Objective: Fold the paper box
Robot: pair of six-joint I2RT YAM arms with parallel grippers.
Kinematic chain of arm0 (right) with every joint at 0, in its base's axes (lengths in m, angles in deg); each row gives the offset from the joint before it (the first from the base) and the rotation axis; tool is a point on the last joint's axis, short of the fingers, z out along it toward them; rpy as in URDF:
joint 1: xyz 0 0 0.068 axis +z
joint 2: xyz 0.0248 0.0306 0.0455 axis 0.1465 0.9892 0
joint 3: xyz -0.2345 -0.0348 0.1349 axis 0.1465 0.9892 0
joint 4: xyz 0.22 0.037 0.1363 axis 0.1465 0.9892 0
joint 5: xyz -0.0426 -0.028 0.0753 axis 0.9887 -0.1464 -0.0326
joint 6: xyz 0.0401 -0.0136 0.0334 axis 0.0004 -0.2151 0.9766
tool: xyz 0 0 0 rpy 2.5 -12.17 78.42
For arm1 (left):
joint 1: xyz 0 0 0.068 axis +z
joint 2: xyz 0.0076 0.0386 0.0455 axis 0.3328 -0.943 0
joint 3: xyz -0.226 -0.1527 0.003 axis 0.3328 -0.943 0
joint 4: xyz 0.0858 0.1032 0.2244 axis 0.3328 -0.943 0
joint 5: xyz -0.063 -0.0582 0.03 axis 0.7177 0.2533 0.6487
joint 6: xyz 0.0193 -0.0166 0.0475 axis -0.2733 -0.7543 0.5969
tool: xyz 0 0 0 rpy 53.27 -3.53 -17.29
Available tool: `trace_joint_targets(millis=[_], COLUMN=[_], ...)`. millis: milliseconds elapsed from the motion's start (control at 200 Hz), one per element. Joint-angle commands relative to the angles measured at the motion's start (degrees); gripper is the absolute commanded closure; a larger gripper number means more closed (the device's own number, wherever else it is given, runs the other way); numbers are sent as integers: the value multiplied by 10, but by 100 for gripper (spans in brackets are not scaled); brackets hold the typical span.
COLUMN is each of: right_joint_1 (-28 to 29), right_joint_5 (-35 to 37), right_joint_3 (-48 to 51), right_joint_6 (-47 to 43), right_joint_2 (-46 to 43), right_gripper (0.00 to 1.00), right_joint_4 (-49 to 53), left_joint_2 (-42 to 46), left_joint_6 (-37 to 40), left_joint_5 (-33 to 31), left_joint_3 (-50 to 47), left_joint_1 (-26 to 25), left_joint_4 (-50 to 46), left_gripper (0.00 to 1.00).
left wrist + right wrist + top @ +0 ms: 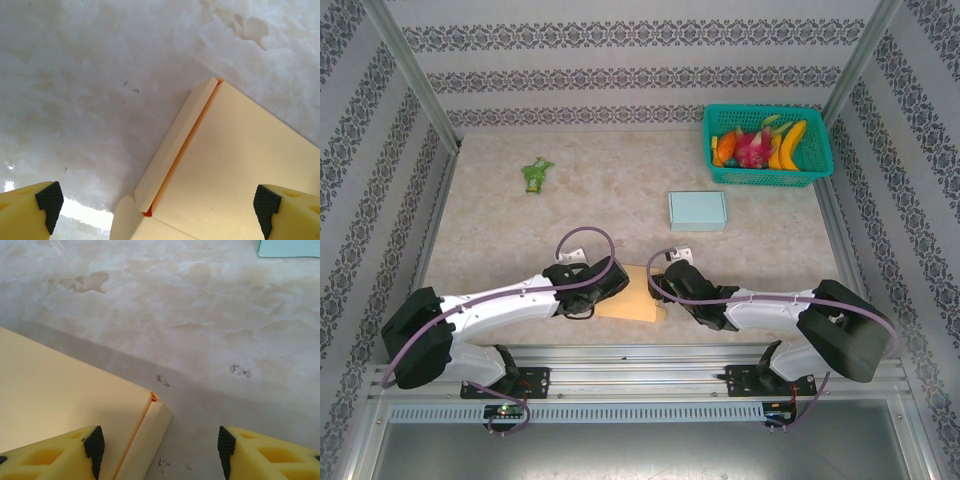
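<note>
Paper box (pixel 632 295) flat, folded side edges facing left and right

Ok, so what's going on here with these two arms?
Two robot arms are working on a flat tan paper box at the near edge of the table. The left end effector is open over one folded side flap, and the right end effector is open astride the opposite flap. Neither is gripping it. A teal box and fruit basket sit farther back.
</note>
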Motion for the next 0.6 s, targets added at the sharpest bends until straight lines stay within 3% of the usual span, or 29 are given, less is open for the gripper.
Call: trace_joint_targets(millis=[0, 595], right_joint_1=[8, 10], right_joint_5=[-15, -22], right_joint_3=[12, 28], right_joint_6=[-9, -8], right_joint_2=[1, -3], right_gripper=[36, 36], right_joint_4=[1, -17], left_joint_2=[-8, -62], left_joint_6=[-46, -67], left_joint_5=[7, 27], left_joint_3=[10, 21], left_joint_1=[-9, -8], left_joint_4=[-36, 0], left_gripper=[0, 0])
